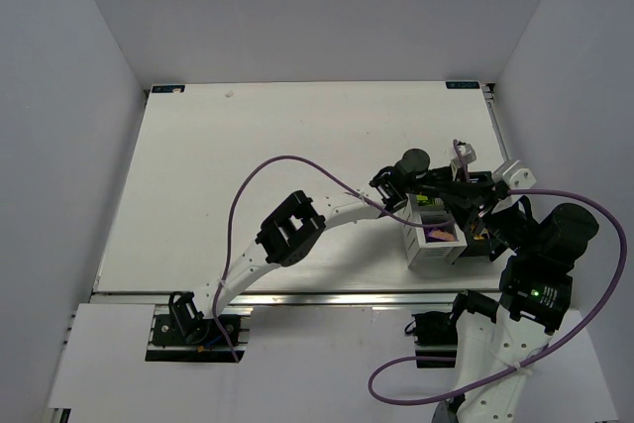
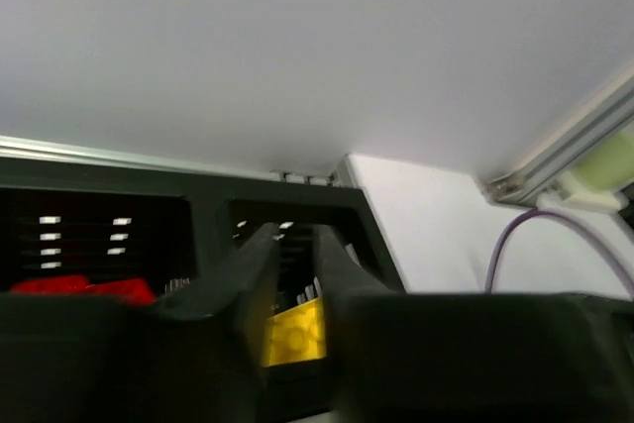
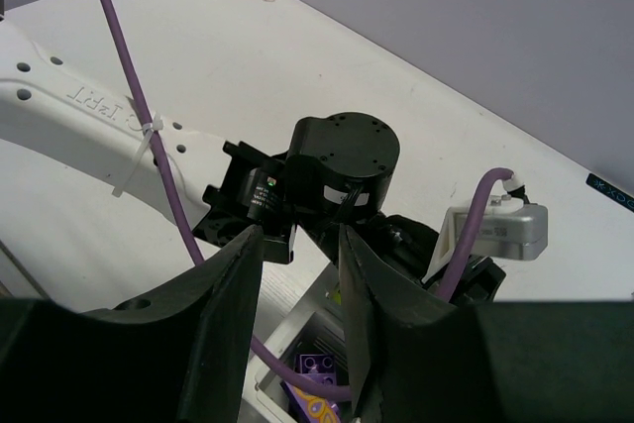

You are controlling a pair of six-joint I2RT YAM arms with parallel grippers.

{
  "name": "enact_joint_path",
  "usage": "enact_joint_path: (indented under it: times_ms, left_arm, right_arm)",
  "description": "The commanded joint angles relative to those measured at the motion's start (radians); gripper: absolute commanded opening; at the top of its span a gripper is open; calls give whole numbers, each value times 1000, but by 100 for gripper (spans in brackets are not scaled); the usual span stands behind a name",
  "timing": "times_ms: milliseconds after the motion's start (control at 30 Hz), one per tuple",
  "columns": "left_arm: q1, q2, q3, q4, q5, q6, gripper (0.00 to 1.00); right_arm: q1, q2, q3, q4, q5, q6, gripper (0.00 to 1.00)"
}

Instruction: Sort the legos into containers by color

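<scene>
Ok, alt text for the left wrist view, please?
The left gripper, fingers close together, frames a yellow lego at the right black compartment; whether it grips the lego is unclear. Red legos lie in the left black compartment, white table beyond.

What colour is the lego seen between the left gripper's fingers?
Yellow. The lego shows best in the left wrist view.

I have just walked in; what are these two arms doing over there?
Both arms meet at the containers. The left claw is at a black compartment, its jaws nearly together, with a yellow lego showing between them; whether it grips it is unclear. A red lego lies in the neighbouring black compartment, and a purple piece in a white one. The right claw hangs open and empty above.
</scene>
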Motion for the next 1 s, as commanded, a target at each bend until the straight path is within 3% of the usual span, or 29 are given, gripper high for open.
enact_joint_path:
  times_ms: [0, 67, 333, 633, 867, 967]
  left_arm:
    - [-4, -72, -1, -18, -35, 9, 27]
    - [-4, -85, -7, -20, -71, 19, 0]
    - [25, -138, -28, 49, -85, -4, 0]
    - [44, -228, 18, -30, -87, 61, 0]
    - [74, -346, -90, -73, -102, 108, 0]
    - [135, -406, -191, -151, -195, 92, 4]
  right_arm:
    - [-2, -2, 43, -3, 2, -6, 42]
    - [0, 2, 58, -7, -1, -3, 42]
    - [-2, 12, 111, -25, -8, 2, 42]
    - [-2, 39, 189, -53, 2, 11, 42]
    - [-2, 49, 241, -59, 29, 51, 42]
    - [3, 49, 253, -34, 93, 95, 46]
